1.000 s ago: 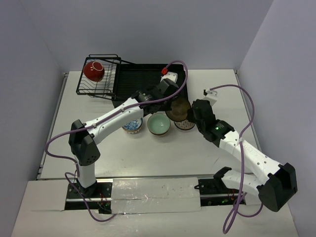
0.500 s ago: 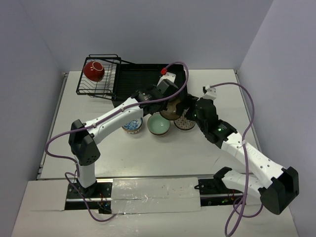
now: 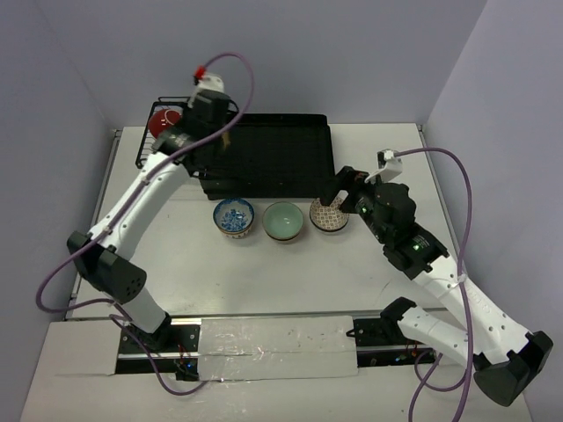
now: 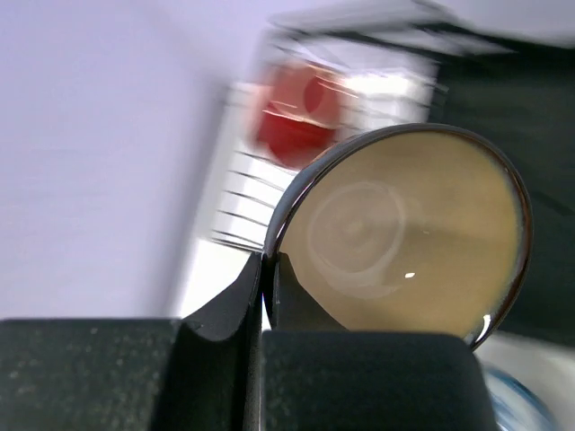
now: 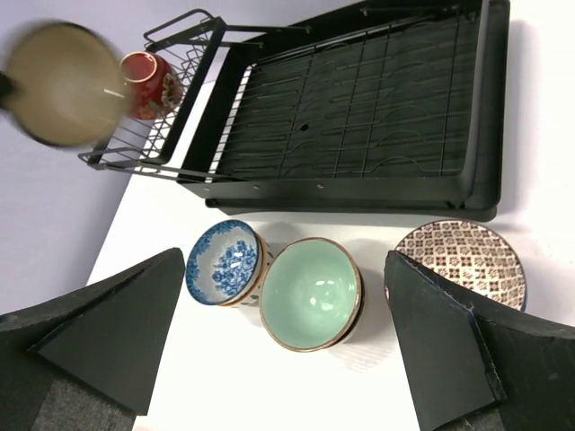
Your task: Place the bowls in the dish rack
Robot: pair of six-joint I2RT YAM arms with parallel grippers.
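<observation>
Bowls are partly loaded: the red bowl (image 5: 148, 83) lies in the wire basket (image 5: 126, 144) of the dish rack (image 3: 264, 154) at the counter's (image 3: 264, 272) far side. Our left gripper (image 4: 268, 269) pinches the tan bowl (image 4: 404, 233) by its rim above that basket. The blue-patterned bowl (image 5: 223, 262), the green bowl (image 5: 312, 293) and the brown-patterned bowl (image 5: 460, 260) sit unloaded in front of the rack, under our right gripper (image 5: 280, 269), which is spread wide.

Tray bed open, basket end and near side crowded

The black ridged rectangular dish rack (image 3: 264, 158) has a bare bed. At its 10 o'clock the black wire basket (image 3: 180, 151) holds a glossy red bowl (image 3: 164, 124). The left gripper (image 4: 268, 269), clamped on a tan dark-rimmed bowl (image 4: 404, 233), hangs over their seam. At 6 o'clock a blue-patterned bowl (image 3: 234, 217), pale green bowl (image 3: 283, 221) and brown-patterned bowl (image 3: 328, 214) stand in a row, with the spread right gripper (image 3: 338, 188) over the last.
</observation>
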